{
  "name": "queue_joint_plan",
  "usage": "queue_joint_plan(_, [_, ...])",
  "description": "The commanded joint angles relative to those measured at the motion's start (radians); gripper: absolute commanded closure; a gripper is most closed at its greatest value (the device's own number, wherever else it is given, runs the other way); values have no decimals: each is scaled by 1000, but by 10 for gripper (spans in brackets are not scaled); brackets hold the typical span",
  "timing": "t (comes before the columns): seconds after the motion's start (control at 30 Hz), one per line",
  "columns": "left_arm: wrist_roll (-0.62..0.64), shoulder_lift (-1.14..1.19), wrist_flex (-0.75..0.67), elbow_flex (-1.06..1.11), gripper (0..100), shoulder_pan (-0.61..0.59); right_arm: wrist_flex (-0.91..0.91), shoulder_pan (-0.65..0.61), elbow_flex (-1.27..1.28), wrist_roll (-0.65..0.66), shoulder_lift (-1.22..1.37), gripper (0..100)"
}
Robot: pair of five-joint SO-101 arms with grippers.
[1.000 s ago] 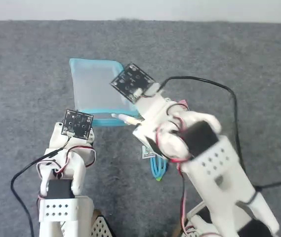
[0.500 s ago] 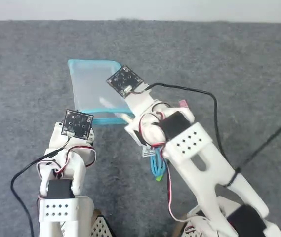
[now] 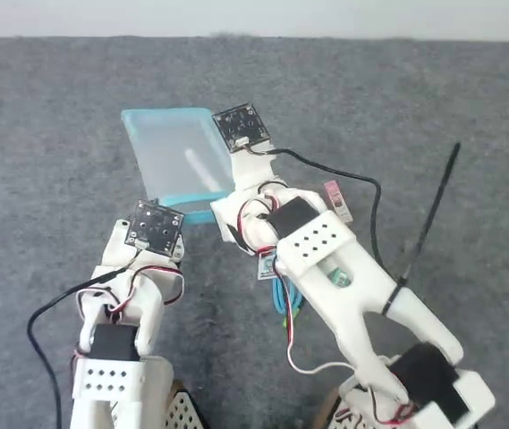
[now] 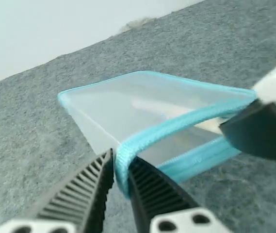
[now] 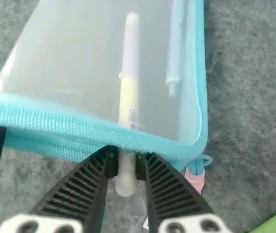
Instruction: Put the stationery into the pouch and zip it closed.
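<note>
White plastic pen partly inside translucent blue-edged zip pouch.
Right hand pinches pen's end; left hand pinches pouch's zip edge.

pouch frosted translucent plastic, woven cloth trim; pen smooth plastic; table cover matt, fuzzy.

Grey, flecked bench all round. The pouch is frosted clear, trimmed turquoise along zip and edges. Inside it there's a white pen shading to cream, and a pale blue pen alongside. Black ribbed jaws on the left gripper and the right gripper. A pink piece lies off to the side, and a bright green piece.
</note>
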Motion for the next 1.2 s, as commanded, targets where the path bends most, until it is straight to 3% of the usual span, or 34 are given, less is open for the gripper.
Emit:
queue_joint_plan(0.0, [11, -3, -28, -13, 988, 17, -51, 51, -9, -15, 5, 896])
queue_joint_plan(0.13, [11, -3, -21, -13, 988, 14, -41, 125, -8, 23, 1, 708])
queue_joint_plan(0.2, [6, -3, -23, -15, 988, 9, -1, 139, -11, 74, -25, 678])
queue_joint_plan(0.43, [5, -3, -41, -18, 988, -48, 202, 137, -5, 107, -266, 678])
queue_joint_plan(0.67, [5, -3, -40, -16, 988, -43, 242, 120, 63, 242, -395, 678])
queue_joint_plan(0.83, [-20, -3, -40, -16, 988, -63, 249, 229, 133, 344, -395, 678])
queue_joint_plan(0.9, [-37, 2, -29, -5, 988, -3, 249, 285, 164, 404, -394, 678])
queue_joint_plan(1.03, [-342, -3, 75, 47, 988, 184, 331, 381, 180, 497, -394, 678])
queue_joint_plan(1.07, [-351, -5, 77, 45, 988, 169, 357, 404, 178, 511, -394, 678])
queue_joint_plan(1.17, [-218, -5, 15, 7, 988, 11, 397, 453, 183, 514, -394, 678])
